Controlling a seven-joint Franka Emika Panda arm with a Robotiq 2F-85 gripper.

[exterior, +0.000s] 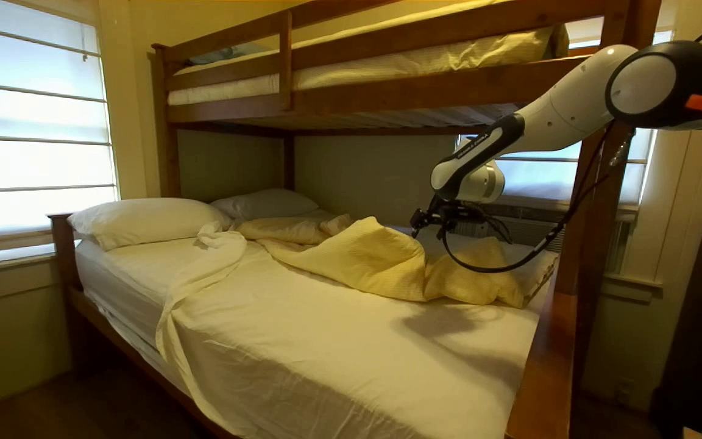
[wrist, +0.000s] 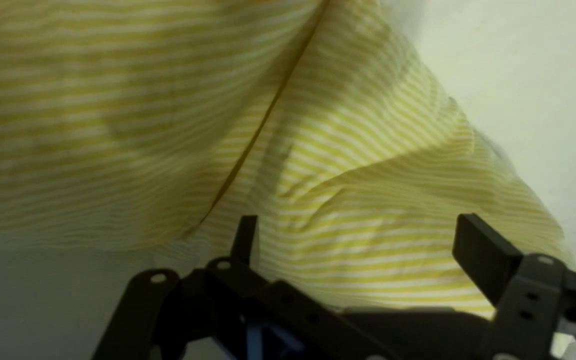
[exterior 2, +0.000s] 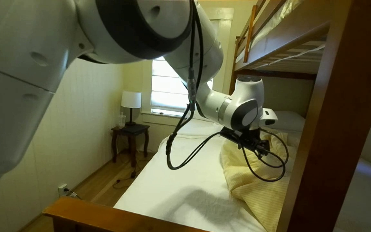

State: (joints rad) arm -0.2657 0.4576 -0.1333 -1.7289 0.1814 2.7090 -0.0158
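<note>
One yellow striped blanket (wrist: 318, 145); gripper (wrist: 358, 222) above, spread wide, empty
Likely light, soft; best pinched at a raised fold (wrist: 368, 169)

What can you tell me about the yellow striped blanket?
The yellow striped blanket has narrow yellow and white bands and looks like soft fabric. It lies rumpled on the white sheet of the lower bunk, bunched into raised folds, with a dark crease in the wrist view. The open gripper is over it; whether they touch is unclear.
</note>
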